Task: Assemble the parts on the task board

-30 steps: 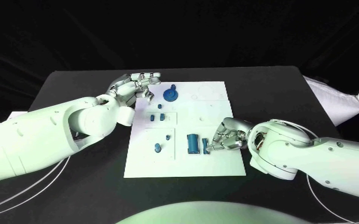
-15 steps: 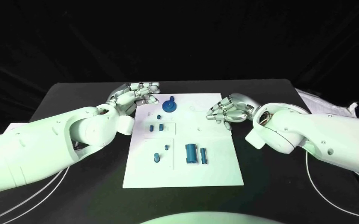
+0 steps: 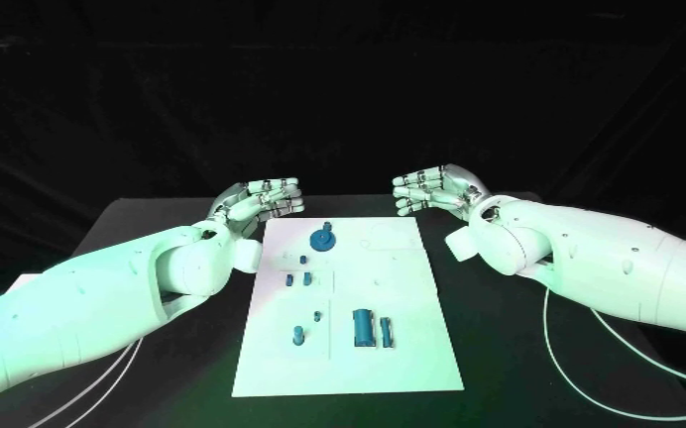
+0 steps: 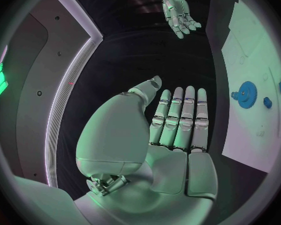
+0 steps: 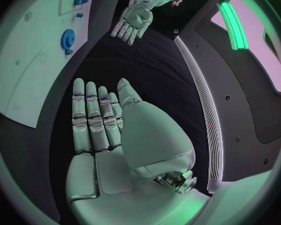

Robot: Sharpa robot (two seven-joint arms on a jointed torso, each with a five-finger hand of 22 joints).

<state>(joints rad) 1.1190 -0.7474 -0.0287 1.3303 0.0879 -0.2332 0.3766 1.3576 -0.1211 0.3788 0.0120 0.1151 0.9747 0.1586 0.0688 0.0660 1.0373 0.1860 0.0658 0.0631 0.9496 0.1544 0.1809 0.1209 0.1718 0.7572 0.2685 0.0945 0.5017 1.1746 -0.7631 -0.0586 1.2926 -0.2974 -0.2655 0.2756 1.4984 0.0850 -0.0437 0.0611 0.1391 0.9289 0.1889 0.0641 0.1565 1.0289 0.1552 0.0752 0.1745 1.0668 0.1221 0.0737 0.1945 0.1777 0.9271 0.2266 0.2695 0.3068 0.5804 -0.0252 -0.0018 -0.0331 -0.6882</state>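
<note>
Flat white task board [image 3: 407, 349], round toothed blue gear [image 3: 324, 240], empty silver hands

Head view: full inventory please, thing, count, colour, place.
task board: one, white, middle of the black table.
gear part: one, blue, round, far end of the board.
small parts: a few, blue, left side of the board below the gear; exact count hard to tell.
long parts: two, blue, side by side on the near half of the board.
small near parts: two, blue, left of the long parts.
table: one, black, under the board.
cables: thin, white, on the table by each arm.
left robot hand: one, silver, beyond the board's far left corner, holding nothing.
right robot hand: one, silver, beyond the far right corner, holding nothing.
</note>
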